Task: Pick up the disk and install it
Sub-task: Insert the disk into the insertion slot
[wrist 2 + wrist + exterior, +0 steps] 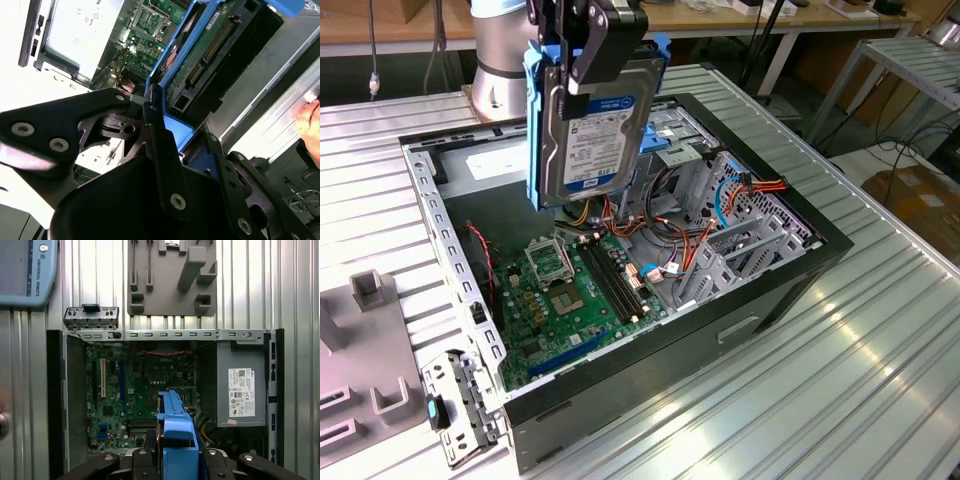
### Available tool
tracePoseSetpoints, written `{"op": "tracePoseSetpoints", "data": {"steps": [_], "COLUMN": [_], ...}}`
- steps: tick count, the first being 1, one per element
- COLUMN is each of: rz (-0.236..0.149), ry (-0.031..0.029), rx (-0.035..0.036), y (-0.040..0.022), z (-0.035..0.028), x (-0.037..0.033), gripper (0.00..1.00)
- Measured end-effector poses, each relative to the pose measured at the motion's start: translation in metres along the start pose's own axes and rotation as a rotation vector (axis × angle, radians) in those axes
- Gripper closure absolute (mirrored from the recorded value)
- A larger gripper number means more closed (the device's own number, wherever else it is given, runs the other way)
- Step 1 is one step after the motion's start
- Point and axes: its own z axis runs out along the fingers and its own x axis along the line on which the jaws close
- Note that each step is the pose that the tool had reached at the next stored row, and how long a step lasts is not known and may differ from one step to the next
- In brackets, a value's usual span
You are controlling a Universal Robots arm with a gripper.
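Observation:
The disk, a grey hard drive in a bright blue carrier, hangs upright on edge above the open computer case. My gripper is shut on its upper part, with one black finger pressed across its labelled face. The disk's lower edge is over the motherboard, near the orange cables. In the second wrist view the disk's circuit-board side and blue rail run away from the black fingers. The first wrist view looks down the blue carrier into the case, with the gripper clamped around it.
The grey drive cage fills the case's side at the exterior view's right. The power supply lies at one end. A grey fixture plate lies beside the case, and the arm's base stands behind it. A hand is close by.

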Motion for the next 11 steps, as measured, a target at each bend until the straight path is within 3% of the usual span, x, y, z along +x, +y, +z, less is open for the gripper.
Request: {"op": "tracePoseSetpoints", "data": {"steps": [11], "rz": [0.000], "ry": [0.0000], "rx": [0.0001], "y": [-0.0019], "z": [-0.0003], "x": [0.0131], "gripper": [0.63]}}
